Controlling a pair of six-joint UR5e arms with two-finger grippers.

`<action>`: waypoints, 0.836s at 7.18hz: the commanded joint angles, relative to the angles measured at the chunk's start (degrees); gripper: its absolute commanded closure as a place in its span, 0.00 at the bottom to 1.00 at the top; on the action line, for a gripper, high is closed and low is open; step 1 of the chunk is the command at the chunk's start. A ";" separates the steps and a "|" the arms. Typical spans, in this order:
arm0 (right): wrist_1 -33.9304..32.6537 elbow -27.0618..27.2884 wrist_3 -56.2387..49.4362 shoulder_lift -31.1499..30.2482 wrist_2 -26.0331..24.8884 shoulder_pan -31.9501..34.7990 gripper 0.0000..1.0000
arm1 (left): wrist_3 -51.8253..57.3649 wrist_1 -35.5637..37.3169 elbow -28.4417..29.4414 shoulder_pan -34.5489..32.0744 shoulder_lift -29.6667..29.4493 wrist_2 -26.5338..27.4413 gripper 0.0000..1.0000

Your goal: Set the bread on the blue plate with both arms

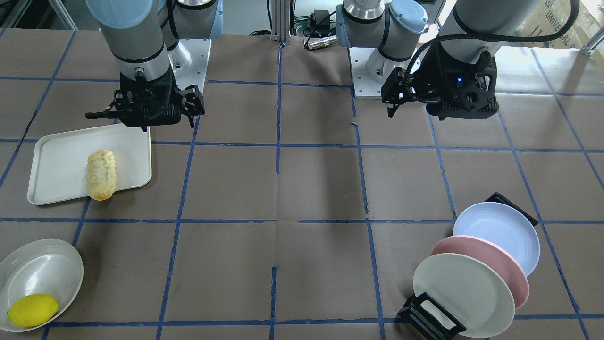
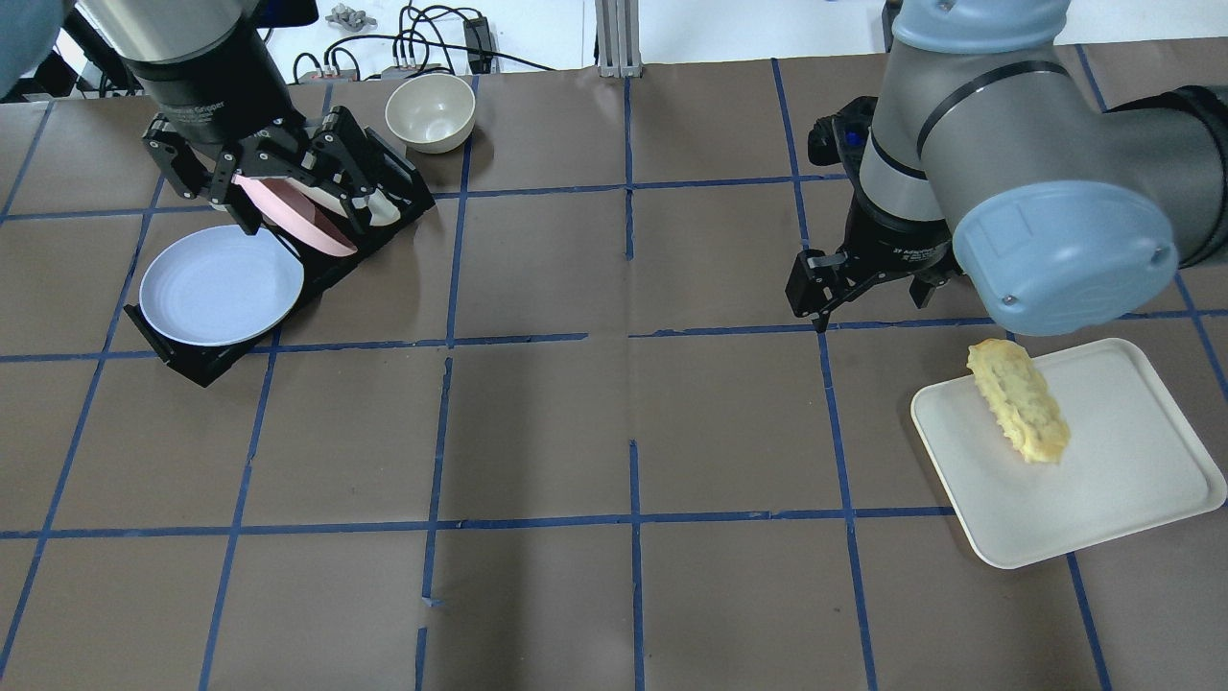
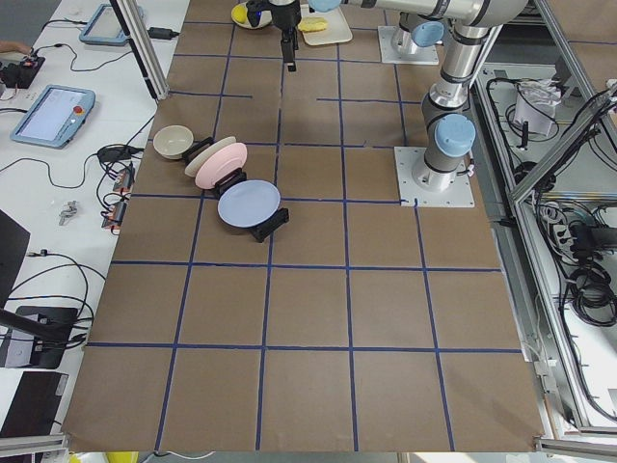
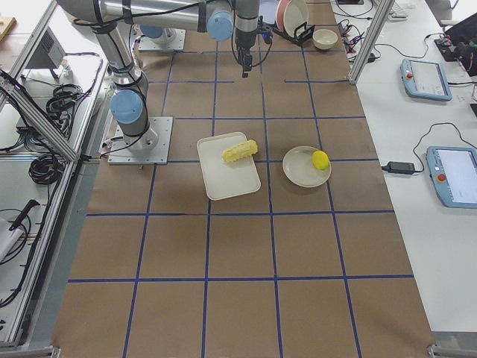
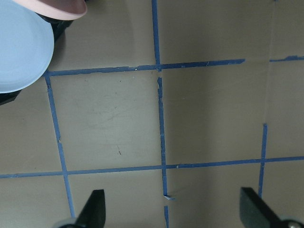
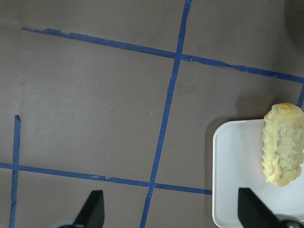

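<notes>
The bread (image 1: pixel 101 174) lies on a white tray (image 1: pixel 61 165), one end over the tray's edge; it also shows in the overhead view (image 2: pixel 1019 413) and the right wrist view (image 6: pixel 283 145). My right gripper (image 1: pixel 146 118) is open and empty, raised above the table beside the tray (image 2: pixel 1103 470). The blue plate (image 1: pixel 498 236) leans in a black rack (image 2: pixel 206 369), also seen overhead (image 2: pixel 221 285) and at the top left corner of the left wrist view (image 5: pixel 21 47). My left gripper (image 1: pixel 443 111) is open and empty, raised near the rack.
A pink plate (image 1: pixel 481 264) and a cream plate (image 1: pixel 465 293) stand in the same rack behind the blue one. A white bowl (image 2: pixel 430 110) sits past the rack. An oval dish (image 1: pixel 42 269) holds a lemon (image 1: pixel 33 310). Blue tape lines cross the brown table.
</notes>
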 commanded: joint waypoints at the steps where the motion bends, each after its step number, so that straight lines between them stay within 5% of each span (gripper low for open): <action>1: 0.07 0.07 0.00 0.00 0.00 0.00 0.00 | 0.00 0.03 -0.04 0.14 -0.12 0.21 0.00; 3: -0.01 0.07 -0.09 0.00 0.00 0.00 0.00 | 0.78 0.72 -0.04 2.84 -1.17 0.30 0.00; 6: -0.01 0.07 -0.18 0.00 -0.09 0.00 0.00 | 16.46 2.57 0.23 16.97 -5.83 -0.40 0.00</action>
